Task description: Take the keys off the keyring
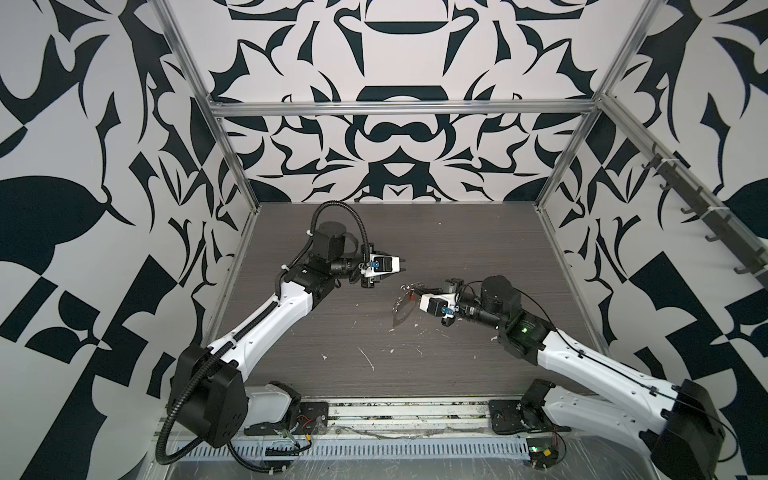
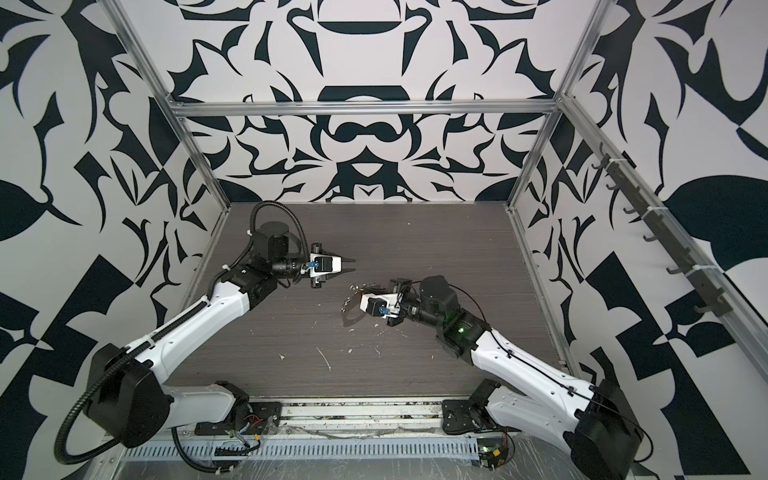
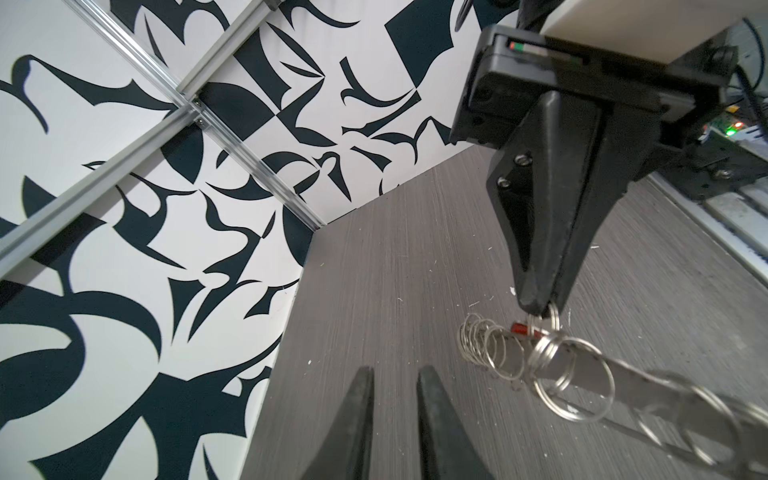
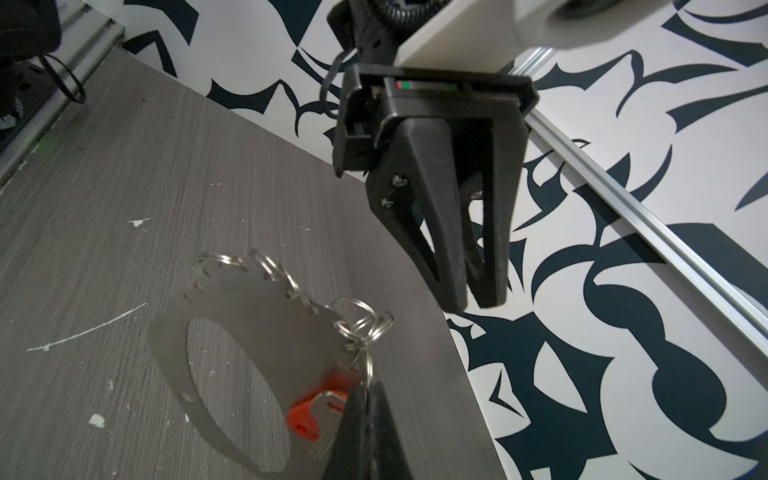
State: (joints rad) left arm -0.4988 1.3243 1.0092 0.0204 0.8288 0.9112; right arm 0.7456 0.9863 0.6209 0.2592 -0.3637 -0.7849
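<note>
closely, red tag (image 4: 305, 419) and metal plate (image 4: 249, 307) crowd keys (image 4: 326, 405) (right pincer (image 4: 368, 392) pinching keyring (image 4: 365, 363)).

Both arms reach inward from the front corners, wrists level, grippers facing each other, apart. Left gripper (image 1: 402, 265) has its fingers (image 3: 361, 415) slightly parted. Right gripper (image 1: 412, 296) has its fingers (image 3: 540, 232) pressed together.

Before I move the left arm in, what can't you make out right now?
- Key count: right wrist view, the right gripper, shut on the keyring, covers part of the keys beside the red tag.
- Both top views: keys too small to pick out.
- Left wrist view: far end of the metal plate blurred, cut by the frame edge.
</note>
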